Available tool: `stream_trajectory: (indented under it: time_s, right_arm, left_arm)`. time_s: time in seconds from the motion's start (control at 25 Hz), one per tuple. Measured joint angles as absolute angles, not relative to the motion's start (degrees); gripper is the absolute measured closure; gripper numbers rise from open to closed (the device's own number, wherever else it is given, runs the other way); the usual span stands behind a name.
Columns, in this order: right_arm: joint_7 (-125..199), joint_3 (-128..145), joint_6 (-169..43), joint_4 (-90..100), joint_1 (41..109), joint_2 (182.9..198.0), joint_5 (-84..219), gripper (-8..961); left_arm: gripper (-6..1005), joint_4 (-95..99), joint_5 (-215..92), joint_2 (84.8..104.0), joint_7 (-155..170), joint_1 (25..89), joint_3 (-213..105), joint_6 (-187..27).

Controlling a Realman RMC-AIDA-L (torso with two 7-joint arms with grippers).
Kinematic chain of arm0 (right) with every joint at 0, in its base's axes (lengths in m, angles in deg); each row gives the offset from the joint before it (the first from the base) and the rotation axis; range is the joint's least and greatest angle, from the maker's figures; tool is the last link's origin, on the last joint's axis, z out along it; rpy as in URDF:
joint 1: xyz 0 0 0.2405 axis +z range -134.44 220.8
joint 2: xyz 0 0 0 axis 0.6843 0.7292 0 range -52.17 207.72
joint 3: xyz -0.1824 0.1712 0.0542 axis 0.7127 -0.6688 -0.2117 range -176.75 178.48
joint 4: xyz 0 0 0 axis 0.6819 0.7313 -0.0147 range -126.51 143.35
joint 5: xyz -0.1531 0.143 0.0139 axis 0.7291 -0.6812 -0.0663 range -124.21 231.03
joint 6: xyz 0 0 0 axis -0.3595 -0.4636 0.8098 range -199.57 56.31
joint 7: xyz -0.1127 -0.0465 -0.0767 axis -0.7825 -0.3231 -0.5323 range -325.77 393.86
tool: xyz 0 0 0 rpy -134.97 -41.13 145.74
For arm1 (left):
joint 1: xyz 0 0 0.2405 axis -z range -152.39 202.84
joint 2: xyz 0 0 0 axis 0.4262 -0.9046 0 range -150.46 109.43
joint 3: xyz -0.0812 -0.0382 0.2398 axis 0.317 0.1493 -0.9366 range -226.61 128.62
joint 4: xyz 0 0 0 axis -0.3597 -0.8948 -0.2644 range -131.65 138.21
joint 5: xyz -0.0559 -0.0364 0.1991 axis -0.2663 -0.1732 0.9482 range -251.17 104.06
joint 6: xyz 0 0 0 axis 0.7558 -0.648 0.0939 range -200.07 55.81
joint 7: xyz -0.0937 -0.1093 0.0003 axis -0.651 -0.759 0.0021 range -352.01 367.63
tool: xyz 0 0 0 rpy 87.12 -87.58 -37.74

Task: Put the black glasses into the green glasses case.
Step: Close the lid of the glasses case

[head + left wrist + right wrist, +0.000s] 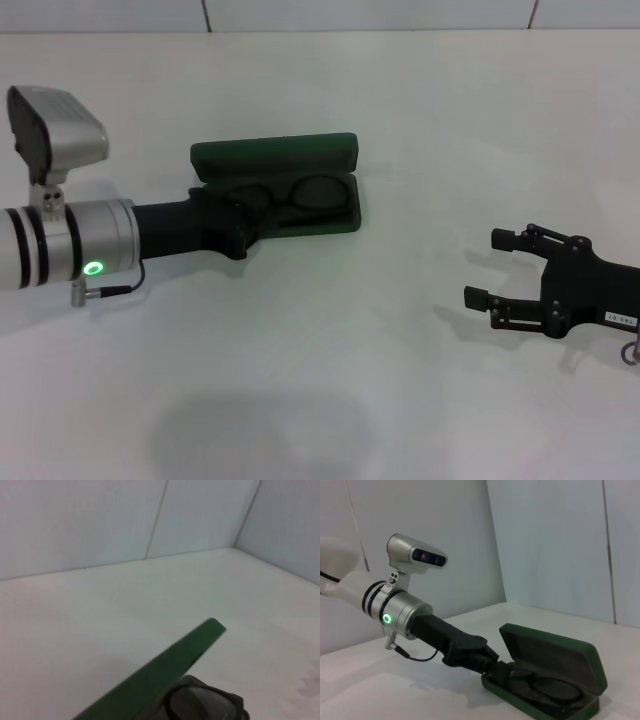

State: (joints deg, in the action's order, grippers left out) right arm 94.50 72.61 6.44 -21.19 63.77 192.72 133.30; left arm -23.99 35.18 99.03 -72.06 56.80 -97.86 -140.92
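While the left arm reaches in from the left edge of the head view, its silver wrist carrying a lit green ring and a grey camera block, its left hand (262, 203) sits low inside the open green glasses case (275, 155), at that case's left end. This hand is shut, but whether it is clenched on anything cannot be told, since the fingertips are hidden among the dark lining and frame. The black glasses (305, 192) lie in the lower tray of the case, one roundish lens plainly visible toward the tray's right end, the other partly covered by the hand. The lid of the case stands raised behind the tray, hinged along the far side; in the left wrist view the lid's green edge (165, 667) runs diagonally, with a lens rim (200, 705) just beside it. The case rests on the white worktop (330, 350), near its middle. Well apart from it, at the right edge, the right hand (495, 268) hovers low over the worktop with its fingers spread and released, holding nothing.
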Motion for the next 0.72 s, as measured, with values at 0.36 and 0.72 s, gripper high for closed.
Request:
stream_trajectory:
  time_s: [0.36, 0.72]
  right_arm:
    - [94.4, 72.5, 6.8, -21.2, 63.9, 192.74, 133.3, 70]
    - [94.4, 72.4, 7.0, -21.2, 64.0, 192.74, 133.3, 70]
  left_arm:
    - [999, -24.0, 35.2, 99.23, -71.6, 56.9, -98.5, -137.8]
    - [1000, -24.3, 35.1, 99.15, -71.4, 56.8, -98.4, -136.5]
